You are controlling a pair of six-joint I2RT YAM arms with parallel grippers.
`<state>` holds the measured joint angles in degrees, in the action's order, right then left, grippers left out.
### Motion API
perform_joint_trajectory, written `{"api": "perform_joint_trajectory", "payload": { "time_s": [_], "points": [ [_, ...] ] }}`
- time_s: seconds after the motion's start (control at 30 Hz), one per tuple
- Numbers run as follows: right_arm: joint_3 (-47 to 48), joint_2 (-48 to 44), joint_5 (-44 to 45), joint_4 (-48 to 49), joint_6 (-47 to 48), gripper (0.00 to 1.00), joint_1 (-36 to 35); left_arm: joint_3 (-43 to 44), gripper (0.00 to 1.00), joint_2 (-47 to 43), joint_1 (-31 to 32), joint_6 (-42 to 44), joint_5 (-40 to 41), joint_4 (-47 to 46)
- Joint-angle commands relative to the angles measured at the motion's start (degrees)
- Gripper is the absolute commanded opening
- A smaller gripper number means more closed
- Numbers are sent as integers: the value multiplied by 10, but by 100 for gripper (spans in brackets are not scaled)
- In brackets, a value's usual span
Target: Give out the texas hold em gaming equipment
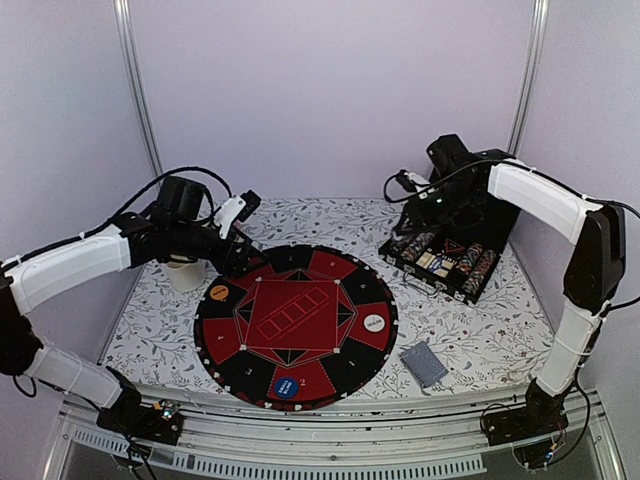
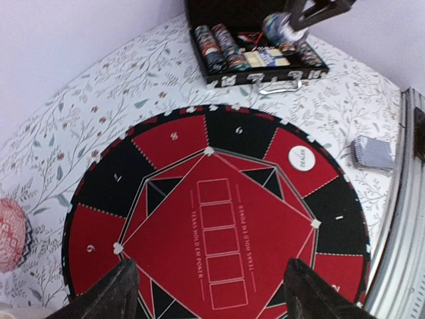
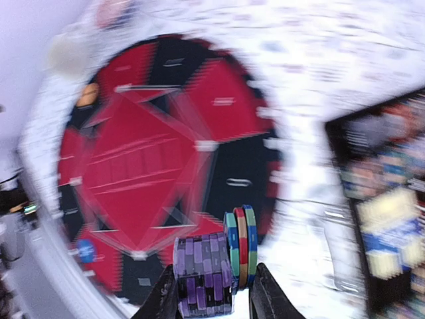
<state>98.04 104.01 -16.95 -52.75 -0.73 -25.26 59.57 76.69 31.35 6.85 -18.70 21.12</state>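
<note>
Right gripper (image 3: 212, 289) pinches a chip stack (image 3: 214, 269), left gripper (image 2: 209, 282) wide open, empty; discs (image 1: 374, 323) down, cards (image 1: 424, 364) undealt at near edge

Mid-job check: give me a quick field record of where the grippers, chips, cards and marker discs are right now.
left gripper: jaws open, empty, over the poker mat
right gripper: shut on a stack of striped chips, by the chip case
chip case: open, chip rows inside
orange disc: on mat, left side
white disc: on mat, right side
blue disc: on mat, near edge
card deck: face down, off the mat to its right
</note>
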Motion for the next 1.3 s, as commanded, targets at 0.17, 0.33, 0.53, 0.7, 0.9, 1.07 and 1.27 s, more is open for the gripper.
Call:
{"api": "perform_joint_trajectory", "payload": {
  "time_s": [0.17, 0.33, 0.53, 0.7, 0.9, 1.07, 1.27],
  "points": [
    [-56, 26, -303, 240, -164, 2, -108, -92, 89, -87, 170, 158, 132, -161],
    [-79, 41, -338, 298, -212, 3, -132, -68, 95, -14, 232, 197, 232, -182],
    [-92, 51, -353, 324, -229, 2, -152, -18, 81, 61, 235, 180, 256, -193],
    [-95, 56, -353, 327, -230, 2, -159, 5, 74, 100, 236, 168, 275, -201],
    [-96, 56, -348, 329, -229, 2, -162, 29, 71, 123, 235, 154, 256, -190],
    [-99, 56, -346, 329, -228, 2, -162, 38, 57, 129, 233, 138, 246, -183],
    [-101, 57, -344, 324, -226, 2, -161, 40, 47, 130, 232, 130, 243, -169]
  ]
}}
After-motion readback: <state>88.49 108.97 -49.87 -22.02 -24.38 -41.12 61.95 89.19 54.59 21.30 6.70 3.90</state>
